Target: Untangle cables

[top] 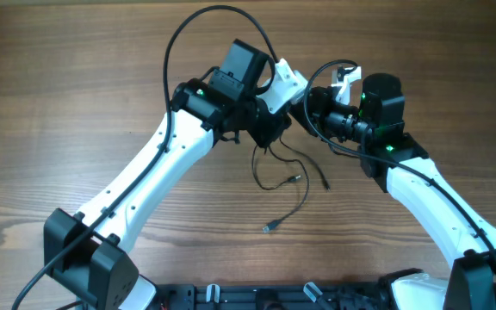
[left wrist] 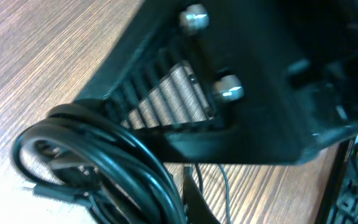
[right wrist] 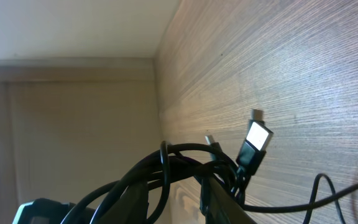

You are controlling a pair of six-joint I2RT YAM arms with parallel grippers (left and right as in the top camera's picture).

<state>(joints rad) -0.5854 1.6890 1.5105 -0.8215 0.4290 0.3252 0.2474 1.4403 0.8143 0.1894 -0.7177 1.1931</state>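
The cables (top: 295,165) are thin black cords. Part of them is bunched between the two grippers, and loose loops with small plug tips trail onto the table below. My left gripper (top: 293,102) is shut, with the thick coil of cables (left wrist: 123,162) pressed beside its dark finger (left wrist: 194,202); two thin cords run past on the right. My right gripper (top: 313,99) faces it closely. In the right wrist view the knotted cables (right wrist: 191,155) lie across the tips of my right gripper (right wrist: 188,180), which is partly open. A bright-faced plug (right wrist: 258,134) sticks up beyond them.
The wooden table (top: 76,77) surrounds both arms. The right arm's black motor housing (left wrist: 241,74) fills most of the left wrist view, very close. A thick arm cable (top: 179,43) arcs over the left arm. The table's far edge (right wrist: 157,93) and a wall show in the right wrist view.
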